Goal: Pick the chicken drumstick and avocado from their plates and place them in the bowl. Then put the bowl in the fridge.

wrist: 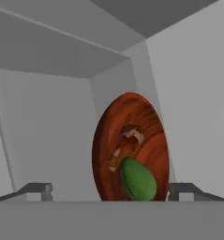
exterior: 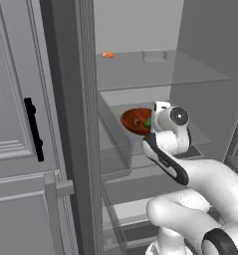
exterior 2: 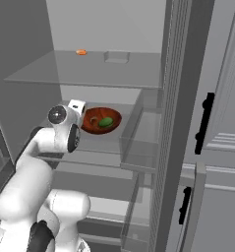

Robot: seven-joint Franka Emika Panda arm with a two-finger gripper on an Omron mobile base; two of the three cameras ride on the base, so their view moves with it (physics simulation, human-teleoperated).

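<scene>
Closed cabinet door (exterior: 16, 114) with its black handle (exterior: 34, 128) stands beside the open fridge on the left of the left base view; inside, a small orange thing (exterior: 107, 55) lies on the upper glass shelf (exterior: 155, 74); one shelf down sits the bowl (exterior: 134, 121) with the avocado (exterior 2: 106, 121) and chicken drumstick (wrist: 126, 143) in it. The fingers (wrist: 108, 190) are spread wide, one tip either side of the bowl, gripping nothing; can't tell if they touch the rim. No readable labels anywhere.

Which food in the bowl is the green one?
The avocado: round and green. The drumstick beside it in the bowl is reddish-brown.
</scene>
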